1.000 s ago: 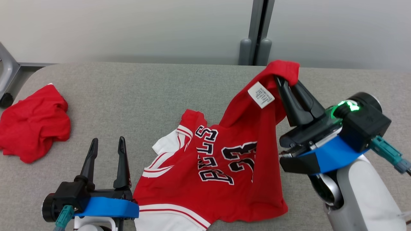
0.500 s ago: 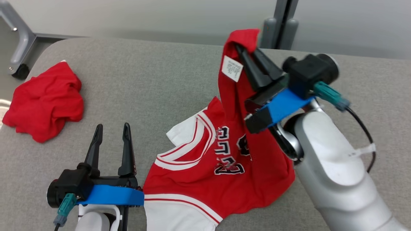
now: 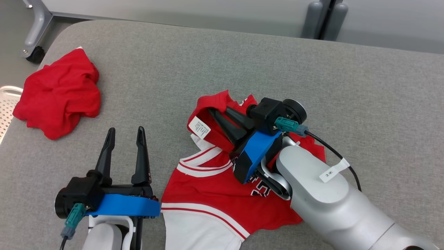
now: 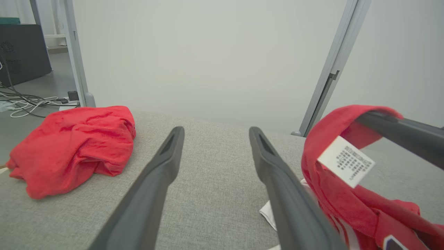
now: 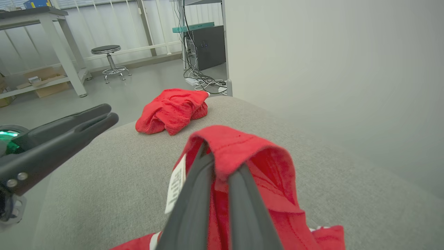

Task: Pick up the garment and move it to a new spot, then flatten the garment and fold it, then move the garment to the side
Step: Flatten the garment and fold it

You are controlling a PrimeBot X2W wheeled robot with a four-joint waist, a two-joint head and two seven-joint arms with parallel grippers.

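The red jersey (image 3: 215, 184) with white trim lies on the grey table (image 3: 208, 59), its lower part spread flat. My right gripper (image 3: 218, 111) is shut on a red edge of it next to the white label (image 3: 200, 127), holding that edge low over the jersey's upper part. In the right wrist view the fabric (image 5: 242, 149) drapes over my shut fingertips (image 5: 222, 163). My left gripper (image 3: 125, 133) stands open and empty to the left of the jersey, fingers apart (image 4: 216, 133); the held jersey fold (image 4: 333, 194) hangs to its right.
A second red garment (image 3: 59, 93) lies crumpled near the table's far left corner (image 4: 73, 146) (image 5: 171, 109). A white basket rim (image 3: 7, 104) shows past the left edge. A frame leg with a caster (image 3: 34, 52) and a grey post (image 3: 324, 17) stand behind the table.
The right gripper has carried the held jersey edge down and to the left, over the rest of the jersey. The head camera has tilted down. The left gripper has stayed open.
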